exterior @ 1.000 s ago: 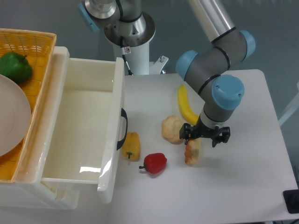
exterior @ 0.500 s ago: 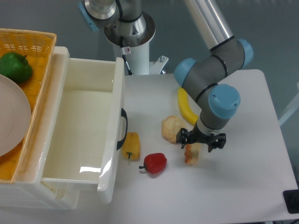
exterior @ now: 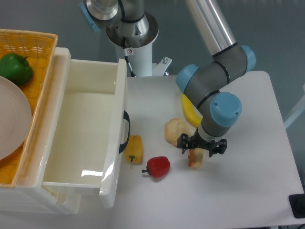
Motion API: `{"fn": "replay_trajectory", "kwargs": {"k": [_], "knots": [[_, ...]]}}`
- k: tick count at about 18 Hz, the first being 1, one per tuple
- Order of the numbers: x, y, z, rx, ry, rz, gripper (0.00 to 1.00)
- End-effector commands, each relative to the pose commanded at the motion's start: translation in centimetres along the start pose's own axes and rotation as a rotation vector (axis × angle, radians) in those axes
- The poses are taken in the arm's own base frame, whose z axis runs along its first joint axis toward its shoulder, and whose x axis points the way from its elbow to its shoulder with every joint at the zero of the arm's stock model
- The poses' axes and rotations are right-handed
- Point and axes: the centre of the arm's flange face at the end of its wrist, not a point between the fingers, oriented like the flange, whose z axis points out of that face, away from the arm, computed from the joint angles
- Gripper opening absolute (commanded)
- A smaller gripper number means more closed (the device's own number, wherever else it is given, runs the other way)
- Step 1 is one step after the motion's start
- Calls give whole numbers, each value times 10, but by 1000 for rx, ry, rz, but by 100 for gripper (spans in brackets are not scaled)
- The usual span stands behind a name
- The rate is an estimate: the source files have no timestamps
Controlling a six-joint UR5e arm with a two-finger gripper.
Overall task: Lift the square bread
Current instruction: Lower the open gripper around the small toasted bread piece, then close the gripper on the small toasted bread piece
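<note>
The square bread (exterior: 195, 159) lies on the white table (exterior: 248, 181), a small tan slice with orange-red crust, right of the red pepper. My gripper (exterior: 201, 146) hangs directly over its far end, pointing down, and covers the upper part of the slice. The black finger links spread wide to both sides, so the gripper looks open. Whether the fingertips touch the bread is hidden under the wrist.
A round beige bun (exterior: 175, 130) sits just left of the gripper. A banana (exterior: 190, 112) lies behind it. A yellow pepper (exterior: 134, 148) and a red pepper (exterior: 158, 166) lie by the open white drawer (exterior: 86, 138). A basket (exterior: 40, 52) at left holds a green pepper (exterior: 15, 68) and a plate (exterior: 9, 119).
The arm has shifted left and slightly toward the front, bringing the gripper more squarely over the square bread. The bread and the other objects have stayed put.
</note>
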Motion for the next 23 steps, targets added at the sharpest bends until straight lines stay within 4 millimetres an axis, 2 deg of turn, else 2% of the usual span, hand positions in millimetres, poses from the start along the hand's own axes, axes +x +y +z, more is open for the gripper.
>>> {"fn": "replay_trajectory", "kwargs": {"k": [7, 8, 12, 14, 15, 16, 18, 23], "knots": [[0, 0, 4, -5, 4, -4, 100], [0, 0, 4, -5, 4, -4, 94], [-2, 0, 2, -5, 1, -31, 56], [-1, 0, 2, -5, -2, -33, 35], [-1, 0, 2, -5, -2, -34, 20], [-1, 0, 2, -5, -2, -34, 12], [-2, -2, 2, -4, -3, -34, 6], [-3, -3, -16, 20, -19, -23, 5]]}}
